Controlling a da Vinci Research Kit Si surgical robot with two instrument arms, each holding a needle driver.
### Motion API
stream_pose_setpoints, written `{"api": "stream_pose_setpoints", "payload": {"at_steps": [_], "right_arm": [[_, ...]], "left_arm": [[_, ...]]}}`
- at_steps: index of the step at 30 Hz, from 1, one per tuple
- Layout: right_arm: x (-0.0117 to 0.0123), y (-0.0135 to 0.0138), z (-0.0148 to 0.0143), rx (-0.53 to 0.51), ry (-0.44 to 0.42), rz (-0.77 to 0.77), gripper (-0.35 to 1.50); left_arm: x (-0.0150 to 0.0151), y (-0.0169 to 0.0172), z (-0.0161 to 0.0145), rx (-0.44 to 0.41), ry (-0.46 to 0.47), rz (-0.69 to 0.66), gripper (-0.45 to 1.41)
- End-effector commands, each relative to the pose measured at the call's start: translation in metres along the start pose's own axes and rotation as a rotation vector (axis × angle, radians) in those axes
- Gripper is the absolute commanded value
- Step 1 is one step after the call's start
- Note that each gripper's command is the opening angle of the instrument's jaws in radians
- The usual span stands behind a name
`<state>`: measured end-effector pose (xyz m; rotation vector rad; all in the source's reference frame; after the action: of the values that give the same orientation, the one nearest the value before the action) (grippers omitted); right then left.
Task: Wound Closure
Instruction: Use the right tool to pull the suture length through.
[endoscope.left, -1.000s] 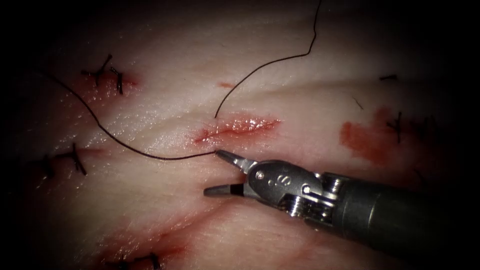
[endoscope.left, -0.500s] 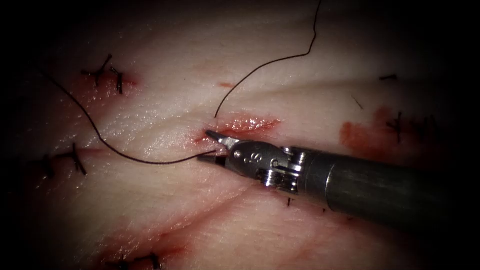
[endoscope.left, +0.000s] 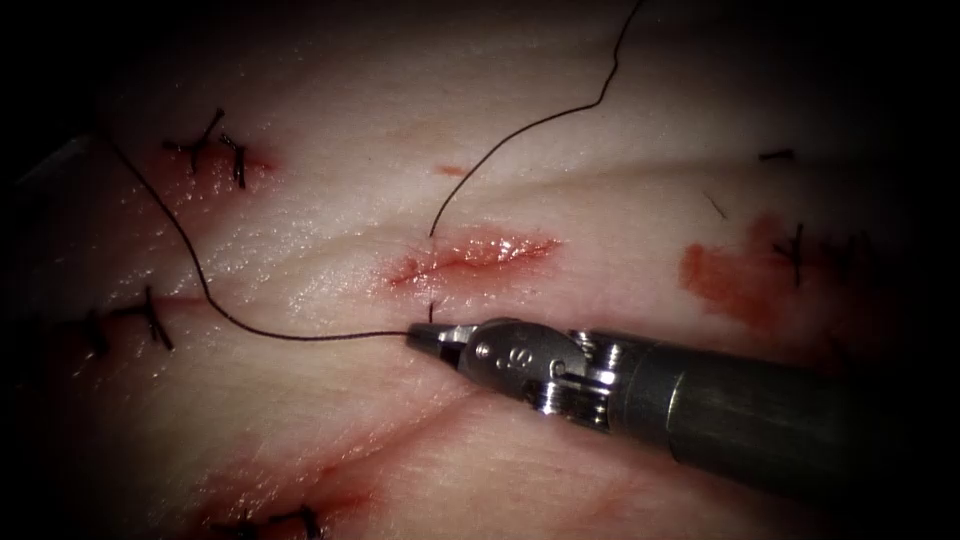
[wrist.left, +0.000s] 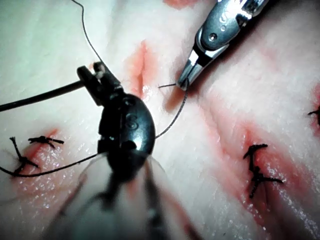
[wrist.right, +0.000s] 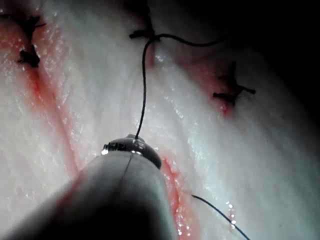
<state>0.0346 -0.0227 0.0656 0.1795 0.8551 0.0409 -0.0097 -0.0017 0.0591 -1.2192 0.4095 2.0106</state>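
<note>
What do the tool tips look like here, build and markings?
Right tool: dark grey shaft, bright metal wrist with round pins, short tapered silver jaws, and a stamped mark on the wrist housing. Left tool: dark rounded housing with a stamped mark and stubby dark jaws.

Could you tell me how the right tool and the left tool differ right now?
The right tool is shut on the thread just below the cut; what the left tool holds is unclear. The right tool lies beside the cut, the left tool farther to its left.

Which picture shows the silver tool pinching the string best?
The endoscope view: the right tool has its jaws shut on the thread just below the cut. The left wrist view shows it too. The right wrist view hides the jaws.
</note>
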Motion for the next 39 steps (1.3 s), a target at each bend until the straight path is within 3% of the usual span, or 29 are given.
{"api": "stream_pose_setpoints", "payload": {"at_steps": [1, 7, 8, 9, 13, 16, 19, 22, 27, 33, 39], "right_arm": [[0.0026, -0.0015, 0.0, 0.029, -0.001, -0.009, -0.35], [0.0092, -0.0083, -0.0016, 0.154, -0.022, -0.018, -0.35], [0.0116, -0.0107, -0.0019, 0.181, -0.032, -0.009, -0.35], [0.0116, -0.0107, -0.0019, 0.181, -0.032, -0.009, -0.35], [0.0154, -0.0138, -0.0022, 0.209, -0.018, -0.004, -0.35], [0.0168, -0.0141, -0.0016, 0.182, 0.06, 0.024, -0.35], [0.0167, -0.0129, -0.0011, 0.128, 0.116, 0.045, 1.0], [0.0159, -0.0104, -0.001, 0.05, 0.155, 0.08, 1.45], [0.0145, -0.0066, -0.0035, -0.058, 0.221, 0.11, 1.48], [0.0133, -0.0045, -0.007, -0.11, 0.216, 0.084, 1.48], [0.0104, -0.0027, -0.007, -0.153, 0.187, 0.026, 1.47]], "left_arm": [[-0.0001, 0.0009, 0.0012, -0.01, 0.001, 0.005, -0.45], [0.0, 0.0048, 0.0041, -0.073, -0.009, 0.037, -0.45], [-0.0002, 0.0058, 0.005, -0.086, -0.019, 0.047, -0.45], [-0.0002, 0.0058, 0.005, -0.086, -0.019, 0.047, -0.45], [-0.001, 0.0067, 0.0058, -0.1, -0.037, 0.058, -0.45], [-0.0017, 0.0067, 0.0059, -0.108, -0.053, 0.066, -0.45], [-0.0021, 0.0065, 0.0058, -0.112, -0.053, 0.068, -0.45], [-0.0022, 0.0061, 0.0055, -0.111, -0.054, 0.07, -0.45], [-0.0025, 0.0058, 0.0055, -0.103, -0.067, 0.074, -0.45], [-0.0031, 0.0059, 0.0057, -0.099, -0.085, 0.081, -0.45], [-0.0034, 0.0058, 0.0058, -0.1, -0.094, 0.085, -0.45]]}}
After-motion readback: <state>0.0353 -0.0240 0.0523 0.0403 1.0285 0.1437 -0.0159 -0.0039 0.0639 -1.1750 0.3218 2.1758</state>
